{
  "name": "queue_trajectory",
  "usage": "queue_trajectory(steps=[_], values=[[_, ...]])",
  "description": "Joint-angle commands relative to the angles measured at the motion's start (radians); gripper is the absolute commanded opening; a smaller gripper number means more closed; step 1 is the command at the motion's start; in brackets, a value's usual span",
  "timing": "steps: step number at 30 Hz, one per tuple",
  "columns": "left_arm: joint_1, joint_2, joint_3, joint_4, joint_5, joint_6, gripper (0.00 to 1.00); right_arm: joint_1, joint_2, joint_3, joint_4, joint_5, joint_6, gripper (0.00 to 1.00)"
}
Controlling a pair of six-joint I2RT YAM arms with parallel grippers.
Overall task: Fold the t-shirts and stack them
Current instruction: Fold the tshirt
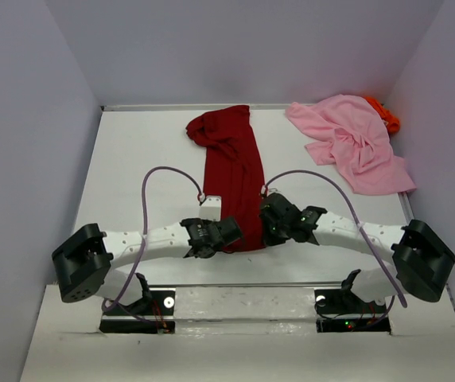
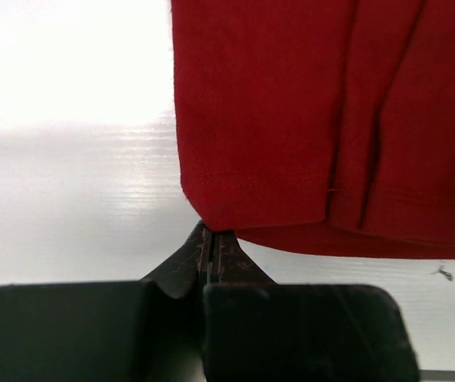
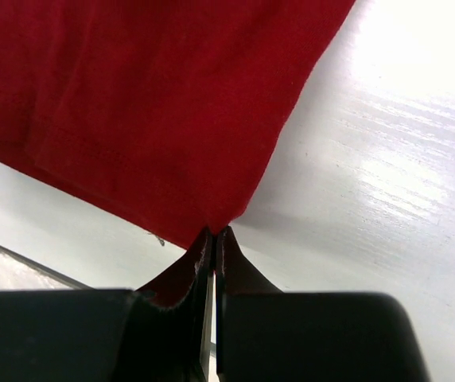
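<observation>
Pressed together, the jaws of both grippers each nip a near corner of the dark red t-shirt (image 1: 232, 171). The left gripper (image 2: 209, 235) has the left hem corner at its tips, and the right gripper (image 3: 214, 235) has the right one.

On the white table (image 1: 132, 175) this shirt is the largest piece. It is a long narrow strip in the middle, with its long axis running from the arms' side toward the far wall. The stitched hem points at the arms, and the far end is bunched and leans a little to the left. From the jaws, the whole length of cloth lies straight ahead and away. Neither arm is nearer, since each sits at its own corner of the same short edge. The coming fold probably means carrying that edge forward along the strip, both arms together.

The light pink t-shirt (image 1: 351, 143) lies crumpled at the far right, well apart. The bright orange t-shirt (image 1: 385, 116) shows only as a small patch behind it, in the corner.
</observation>
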Motion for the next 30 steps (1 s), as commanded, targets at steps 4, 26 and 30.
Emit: queue_trajectory(steps=[4,26,30], values=[[0.003,-0.059,0.09,-0.089,-0.093,0.034,0.0,0.003,-0.029,0.077,-0.047,0.033,-0.038,0.0],[0.316,-0.145,0.174,-0.002,-0.116,0.345,0.0,-0.041,0.071,0.331,-0.132,0.174,-0.144,0.0],[0.359,-0.096,0.205,0.038,-0.102,0.4,0.0,-0.063,0.097,0.365,-0.132,0.2,-0.17,0.0]])
